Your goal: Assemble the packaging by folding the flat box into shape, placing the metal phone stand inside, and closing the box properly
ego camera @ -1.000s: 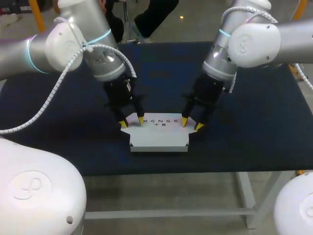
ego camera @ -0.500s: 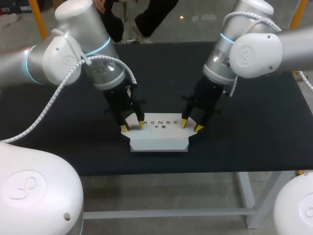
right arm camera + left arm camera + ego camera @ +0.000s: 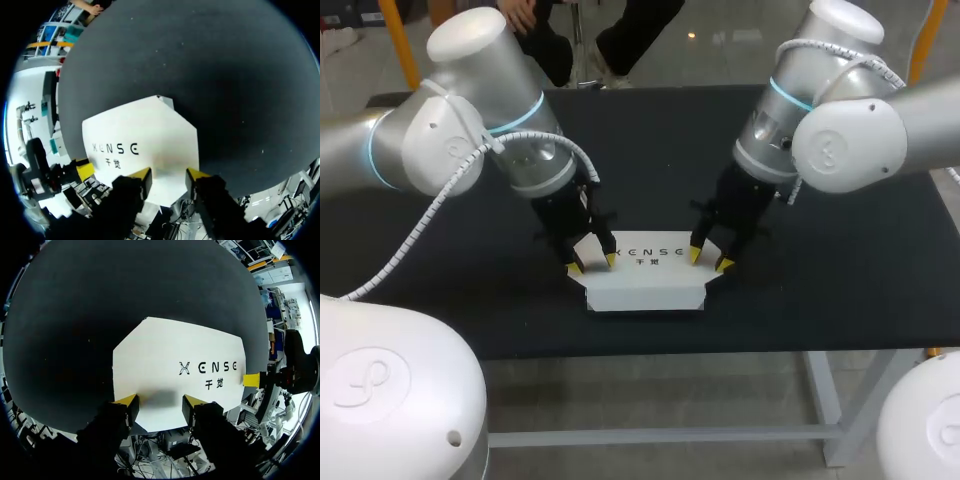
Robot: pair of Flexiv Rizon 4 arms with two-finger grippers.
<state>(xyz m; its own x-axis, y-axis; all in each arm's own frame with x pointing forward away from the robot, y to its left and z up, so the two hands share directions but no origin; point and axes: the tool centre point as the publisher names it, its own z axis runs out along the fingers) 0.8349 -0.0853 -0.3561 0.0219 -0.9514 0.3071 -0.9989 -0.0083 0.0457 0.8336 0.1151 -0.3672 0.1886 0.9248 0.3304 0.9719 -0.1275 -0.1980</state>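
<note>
White box (image 3: 645, 275) at table (image 3: 840, 290) front edge; only head view shows its front wall. Left gripper (image 3: 590, 264), right gripper (image 3: 708, 259): fingers spread, empty.

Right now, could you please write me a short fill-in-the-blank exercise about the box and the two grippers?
1. The box is ____ in colour.
2. The left gripper and the right gripper both stand ____, with their tips at the box.
3. In the head view, the print on the box lies ____ the two grippers.
Missing words: white; open; between.
</note>
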